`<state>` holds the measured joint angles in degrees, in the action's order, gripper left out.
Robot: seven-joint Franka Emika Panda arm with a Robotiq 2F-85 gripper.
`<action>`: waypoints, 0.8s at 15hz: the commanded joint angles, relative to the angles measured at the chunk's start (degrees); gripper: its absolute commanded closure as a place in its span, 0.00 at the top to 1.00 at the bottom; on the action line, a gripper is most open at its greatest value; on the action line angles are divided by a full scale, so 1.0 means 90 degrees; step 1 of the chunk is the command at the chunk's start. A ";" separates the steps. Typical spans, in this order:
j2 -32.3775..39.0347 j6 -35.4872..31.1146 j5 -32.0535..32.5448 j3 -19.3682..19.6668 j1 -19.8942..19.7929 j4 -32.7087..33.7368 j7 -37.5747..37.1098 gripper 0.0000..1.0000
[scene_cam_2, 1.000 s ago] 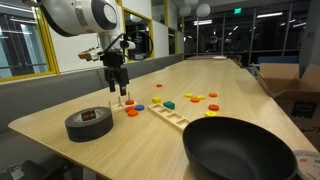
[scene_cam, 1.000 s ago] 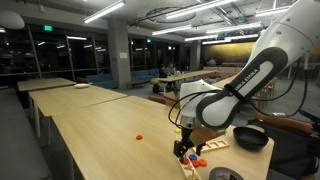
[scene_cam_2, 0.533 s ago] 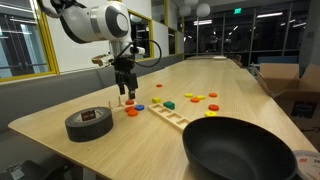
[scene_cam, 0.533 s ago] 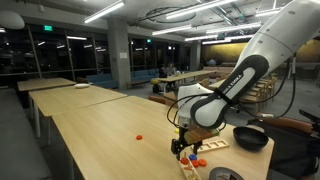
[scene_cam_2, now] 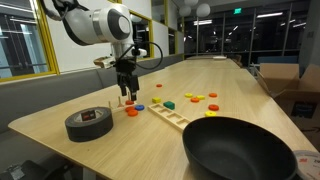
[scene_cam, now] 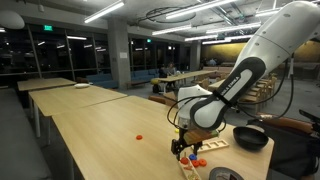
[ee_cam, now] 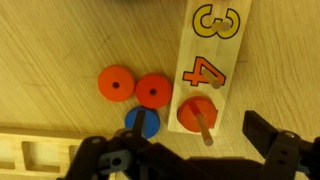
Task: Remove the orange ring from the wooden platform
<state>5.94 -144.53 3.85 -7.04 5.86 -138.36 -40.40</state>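
Observation:
In the wrist view the orange ring [ee_cam: 193,116] sits on a wooden peg at the end of the pale wooden platform [ee_cam: 228,40], just below the painted numbers 3 and 4. My gripper [ee_cam: 195,152] is open and empty. It hovers right over the ring, with one dark finger [ee_cam: 268,138] to its right and the other to its lower left. In both exterior views the gripper [scene_cam_2: 125,94] [scene_cam: 184,146] hangs low over the table by the coloured pieces.
Two loose orange discs [ee_cam: 115,84] [ee_cam: 153,90] and a blue disc [ee_cam: 141,122] lie left of the board. A wooden slotted rack [scene_cam_2: 170,117], a black tape roll [scene_cam_2: 89,123], a black bowl [scene_cam_2: 240,150] and several scattered coloured pieces [scene_cam_2: 192,98] lie nearby. A lone red-orange piece [scene_cam: 139,136] lies apart.
The gripper has moved a little towards the coloured pieces and come lower over the board's end. The pieces have not moved.

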 commanded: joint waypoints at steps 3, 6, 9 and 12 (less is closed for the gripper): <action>0.0081 -0.0136 0.0126 0.0184 0.0137 0.0056 -0.0216 1.00; 0.0115 -0.0131 0.0137 0.0234 0.0129 0.0064 -0.0229 1.00; 0.0147 -0.0134 0.0161 0.0285 0.0134 0.0062 -0.0254 1.00; 0.0175 -0.0125 0.0156 0.0301 0.0150 0.0065 -0.0261 1.00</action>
<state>6.91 -144.53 3.85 -5.32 6.05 -138.37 -40.99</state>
